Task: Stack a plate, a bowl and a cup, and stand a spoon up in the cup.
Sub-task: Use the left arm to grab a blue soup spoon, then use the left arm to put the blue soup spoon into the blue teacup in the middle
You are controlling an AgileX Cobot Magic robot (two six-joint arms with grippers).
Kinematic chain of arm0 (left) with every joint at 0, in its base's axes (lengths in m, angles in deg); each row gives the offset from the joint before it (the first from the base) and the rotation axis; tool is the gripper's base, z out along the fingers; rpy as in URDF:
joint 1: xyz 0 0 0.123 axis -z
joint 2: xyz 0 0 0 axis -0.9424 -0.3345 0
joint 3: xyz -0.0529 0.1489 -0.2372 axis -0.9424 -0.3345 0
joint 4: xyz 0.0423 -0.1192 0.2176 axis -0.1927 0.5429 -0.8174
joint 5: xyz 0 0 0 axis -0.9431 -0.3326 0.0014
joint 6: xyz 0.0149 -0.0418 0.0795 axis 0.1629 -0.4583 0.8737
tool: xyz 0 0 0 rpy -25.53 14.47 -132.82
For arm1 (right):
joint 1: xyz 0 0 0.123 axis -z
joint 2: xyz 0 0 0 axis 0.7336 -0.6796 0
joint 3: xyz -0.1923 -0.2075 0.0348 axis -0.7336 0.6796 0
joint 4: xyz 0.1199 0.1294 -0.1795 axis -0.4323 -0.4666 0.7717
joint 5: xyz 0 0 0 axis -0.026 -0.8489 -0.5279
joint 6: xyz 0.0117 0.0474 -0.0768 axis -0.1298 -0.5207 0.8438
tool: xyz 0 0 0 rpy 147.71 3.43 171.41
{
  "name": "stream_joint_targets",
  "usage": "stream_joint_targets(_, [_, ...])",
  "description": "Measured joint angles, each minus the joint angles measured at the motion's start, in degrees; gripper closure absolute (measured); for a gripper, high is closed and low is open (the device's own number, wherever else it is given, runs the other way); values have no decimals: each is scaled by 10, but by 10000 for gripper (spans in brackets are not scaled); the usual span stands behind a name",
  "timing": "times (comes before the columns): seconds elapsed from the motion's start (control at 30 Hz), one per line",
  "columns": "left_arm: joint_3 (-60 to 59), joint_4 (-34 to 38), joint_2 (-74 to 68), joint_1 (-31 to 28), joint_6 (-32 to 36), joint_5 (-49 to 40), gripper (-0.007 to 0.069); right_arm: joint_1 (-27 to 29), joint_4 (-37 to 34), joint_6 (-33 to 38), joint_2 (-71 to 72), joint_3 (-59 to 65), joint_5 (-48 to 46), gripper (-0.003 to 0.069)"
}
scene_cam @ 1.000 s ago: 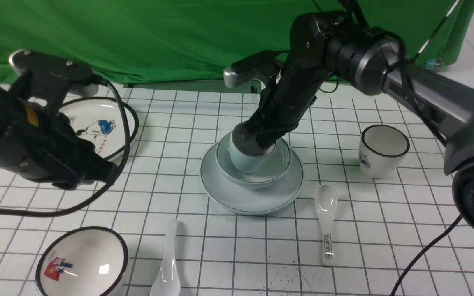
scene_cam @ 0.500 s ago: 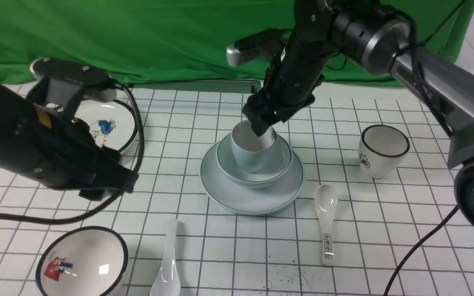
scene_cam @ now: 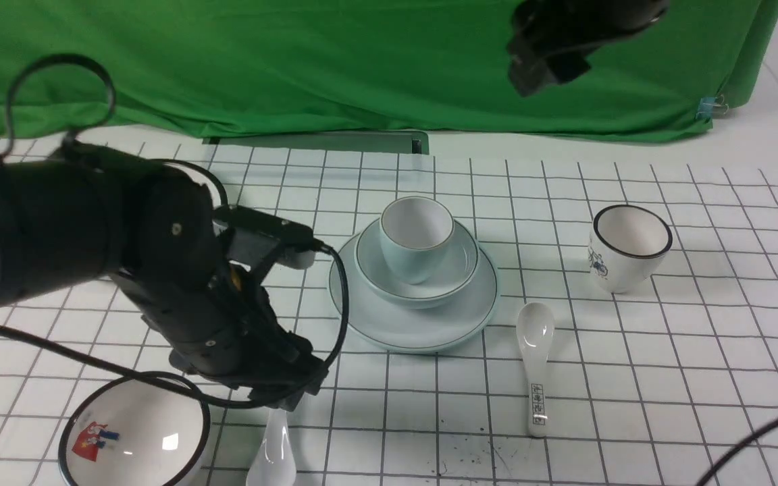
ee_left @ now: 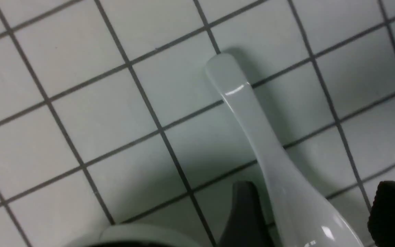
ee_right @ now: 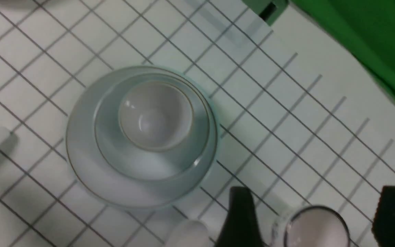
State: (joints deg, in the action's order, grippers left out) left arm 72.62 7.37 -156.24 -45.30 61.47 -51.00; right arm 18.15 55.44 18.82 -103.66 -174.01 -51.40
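Observation:
The pale blue-green plate lies mid-table with the matching bowl on it, and the cup stands upright in the bowl. From above, the right wrist view shows the same stack: plate, bowl, cup. The plain white spoon lies flat near the front edge. My left gripper is low over the spoon, open, one finger on each side of its handle. My right gripper hangs open and empty, high above the table.
A white black-rimmed cup stands at the right. A spoon with writing on its handle lies in front of the plate. A black-rimmed picture bowl sits at the front left. A black cable loops off my left arm.
My right gripper opened, let go of the cup in the bowl, and rose up and away. My left arm swung right and down over the plain spoon, its jaws opening.

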Motion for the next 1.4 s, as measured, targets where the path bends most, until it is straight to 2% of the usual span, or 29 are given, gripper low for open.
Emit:
stream_joint_targets(0.27, [2,-2,-67,0,-64,84,225,0,31,0,107,101,-3,142])
stream_joint_targets(0.63, [28,-9,-117,0,-101,63,282,0,35,12,113,109,-2,142])
stream_joint_targets(0.77, [43,-17,-128,0,-102,44,338,0,35,16,113,109,-2,142])
stream_joint_targets(0.97, [59,-37,-134,0,-102,30,533,0,35,21,113,109,-2,142])
stream_joint_targets(1.13, [95,-47,-114,0,-90,17,539,0,36,23,113,109,-2,142])
stream_joint_targets(1.3, [134,-33,-33,0,-71,28,539,0,36,26,114,109,-2,142])
stream_joint_targets(1.4, [138,4,28,0,-51,107,539,0,38,26,117,109,-1,142])
